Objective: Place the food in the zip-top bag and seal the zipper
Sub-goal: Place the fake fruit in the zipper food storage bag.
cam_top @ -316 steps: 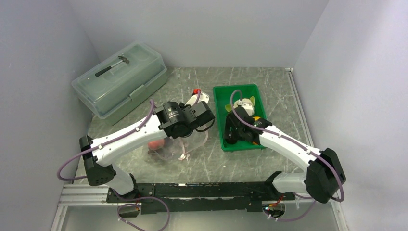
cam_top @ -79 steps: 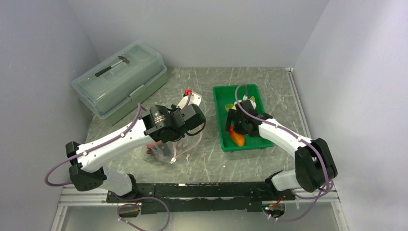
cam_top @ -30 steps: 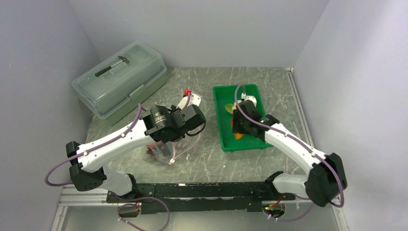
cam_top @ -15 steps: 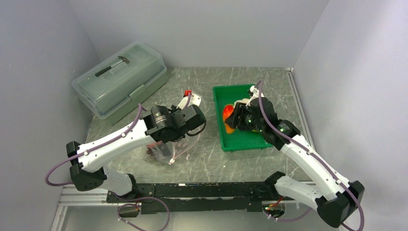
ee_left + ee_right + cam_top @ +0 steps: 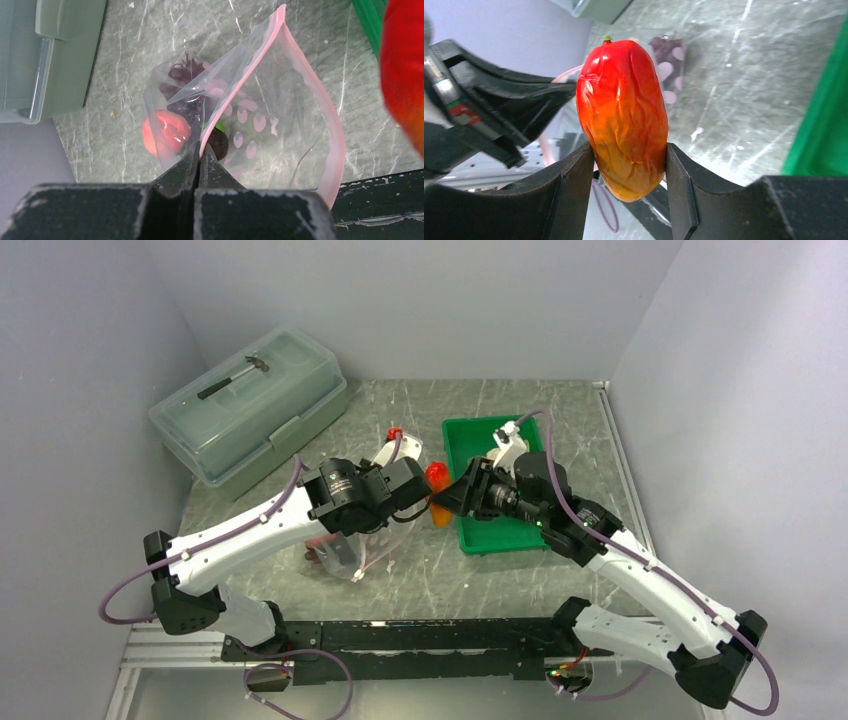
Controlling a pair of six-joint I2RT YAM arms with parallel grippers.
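**Pepper in the air between tray and bag**

The grey marbled table (image 5: 560,405) carries a big translucent lidded box (image 5: 250,400) at the far left. A tool of some kind lies on top of its lid. The green tray (image 5: 505,542) sits right of centre, and the right arm covers most of it, so I cannot tell what is in it.

The zip-top bag (image 5: 280,125) lies on the table under the left arm. From above it is mostly hidden by that wrist. Its mouth gapes wide, with the pink zipper (image 5: 339,145) curving round the opening. The left gripper (image 5: 200,152) has its fingers pressed together, pinching the near lip of the bag.

The right gripper (image 5: 629,150) clamps the red-orange pepper (image 5: 621,110) between both fingers. It holds the pepper off the table, just left of the tray's rim and close beside the left wrist. The left wrist camera catches only a red slice of it, cut off at the frame's right edge.

Inside the bag are the pink-red peach (image 5: 167,132) and the grape bunch (image 5: 182,75). A dark round piece (image 5: 218,142) is also there, half hidden behind the fingertips.
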